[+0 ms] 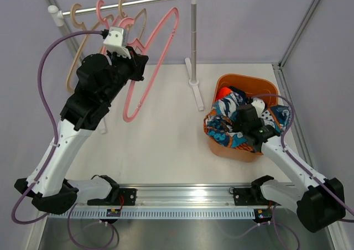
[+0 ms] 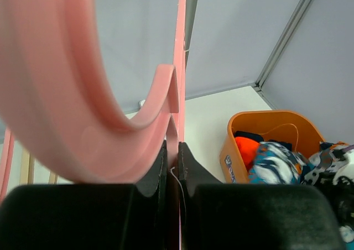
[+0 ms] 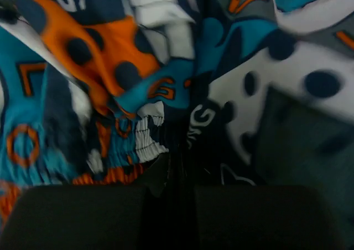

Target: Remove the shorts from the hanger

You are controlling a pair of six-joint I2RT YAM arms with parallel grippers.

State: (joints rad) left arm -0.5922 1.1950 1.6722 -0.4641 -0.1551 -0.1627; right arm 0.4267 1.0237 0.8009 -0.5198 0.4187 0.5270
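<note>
The multicolour shorts (image 1: 221, 123) lie bunched in the orange basket (image 1: 249, 84), spilling over its left rim. My right gripper (image 1: 244, 129) is down in them, and in the right wrist view it (image 3: 180, 167) is shut on a fold of the printed cloth (image 3: 110, 67). Bright orange-red shorts (image 1: 223, 93) show beneath at the basket's far side. My left gripper (image 1: 139, 67) is raised by the rack, shut on the thin bar of a bare pink hanger (image 1: 157, 67). In the left wrist view the bar (image 2: 180, 67) is pinched between the black fingers (image 2: 191, 167).
A white clothes rail (image 1: 133, 4) on a post (image 1: 193, 40) stands at the back, carrying several bare beige and pink hangers (image 1: 102, 17). The post's foot (image 1: 193, 83) sits between the hangers and the basket. Grey walls close in the back and sides.
</note>
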